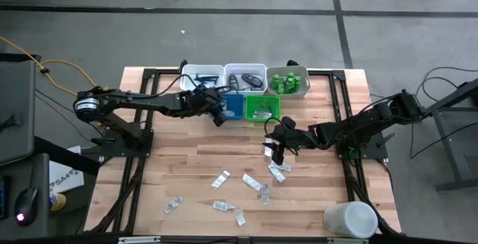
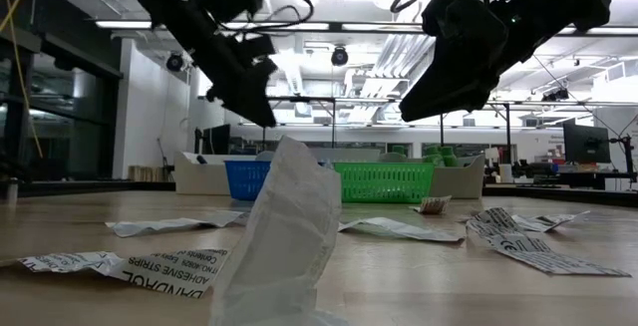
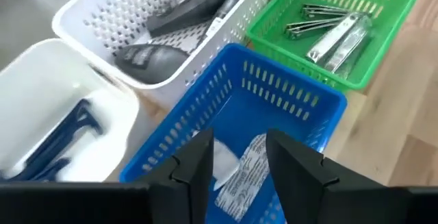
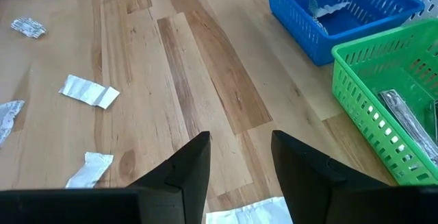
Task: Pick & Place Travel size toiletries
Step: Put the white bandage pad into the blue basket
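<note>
My left gripper (image 3: 236,148) hangs open over the blue basket (image 3: 274,107), nothing between its fingers. White packets (image 3: 239,176) lie on the basket's floor below it. My right gripper (image 4: 239,148) stands open above the table (image 1: 187,169), right of centre (image 1: 276,148). A white packet (image 4: 250,212) lies on the wood under its fingers. More clear and white packets (image 1: 252,181) lie flat and scattered across the near half of the table. In the low view both grippers (image 2: 261,112) (image 2: 414,107) hang well clear of the tabletop.
Along the far edge stand a white tray with blue razors (image 3: 61,135), a white basket with dark grey pieces (image 3: 164,39), and a white bin of green bottles (image 1: 288,82). A green basket (image 3: 342,18) holds metal clippers. A large white cylinder (image 1: 349,219) stands near right.
</note>
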